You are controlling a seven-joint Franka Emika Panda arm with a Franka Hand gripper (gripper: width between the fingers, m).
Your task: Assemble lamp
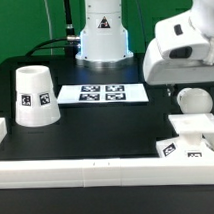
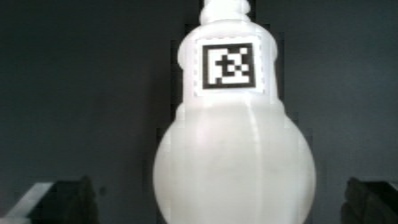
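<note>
lamp shade [image 1: 35, 96]: is standing upright on the black table [image 1: 106, 130] at the exterior view's left, narrow end up, and is showing a square tag on its side. it is sitting well apart from the other two lamp parts.
side rail [image 1: 0, 129]: is poking into the exterior view at its left edge, near the shade.
marker board [image 1: 92, 94]: is lying flat just beside the shade, toward the exterior view's right, and is showing four tags.
arm pedestal [image 1: 101, 35]: is standing behind the marker board, with dark cables trailing off toward the exterior view's left.
front rail [image 1: 97, 171]: is running along the near edge of the table, across nearly the whole exterior view.
lamp bulb [image 1: 192, 99]: is resting at the exterior view's right, below the arm's white wrist and just behind the base. whether the two parts are touching cannot be told. in the wrist view it [image 2: 231, 150] is filling the middle, its narrow neck is pointing away from the camera and its tag is facing the lens.
gripper [image 2: 217, 203]: is hanging over the bulb with the jaws spread wide. the dark fingers [image 2: 63, 200] are flanking the bulb's broad body, a dark gap is showing on each side, and nothing is being gripped.
lamp base [image 1: 191, 127]: is sitting flat at the exterior view's right, just behind the front rail, with a tag facing outward on its near side.
</note>
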